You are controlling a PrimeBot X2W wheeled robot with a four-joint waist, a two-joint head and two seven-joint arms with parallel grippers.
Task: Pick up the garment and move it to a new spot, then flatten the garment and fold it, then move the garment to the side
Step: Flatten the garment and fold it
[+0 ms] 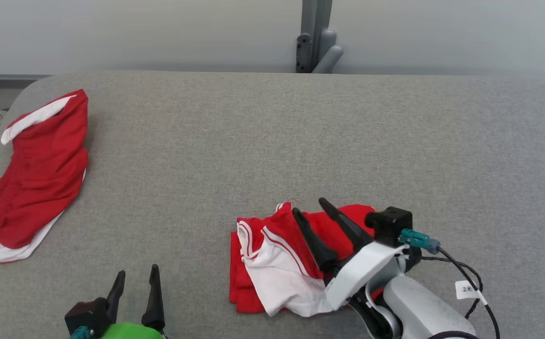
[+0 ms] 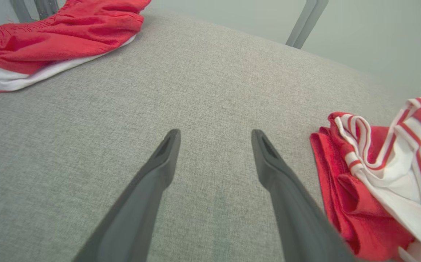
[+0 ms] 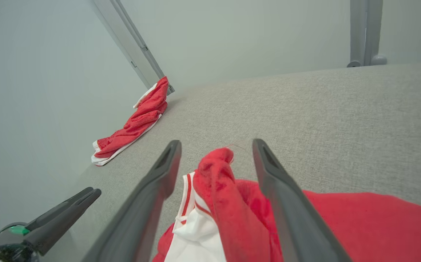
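- the garment (image 1: 281,263) lies crumpled on the bench (image 1: 272,141), near the front edge of the bench, red and white layers bunched together.
- the right gripper (image 1: 309,206) hangs over it with jaws wide apart; a red fold rises between the fingers but is not pinched, so i judge nothing is held.
- the left gripper (image 1: 138,270) is open too and empty, low at the front edge of the bench, probably waiting to help with flattening.
- a second red garment (image 1: 36,179) rests at the left end of the bench.
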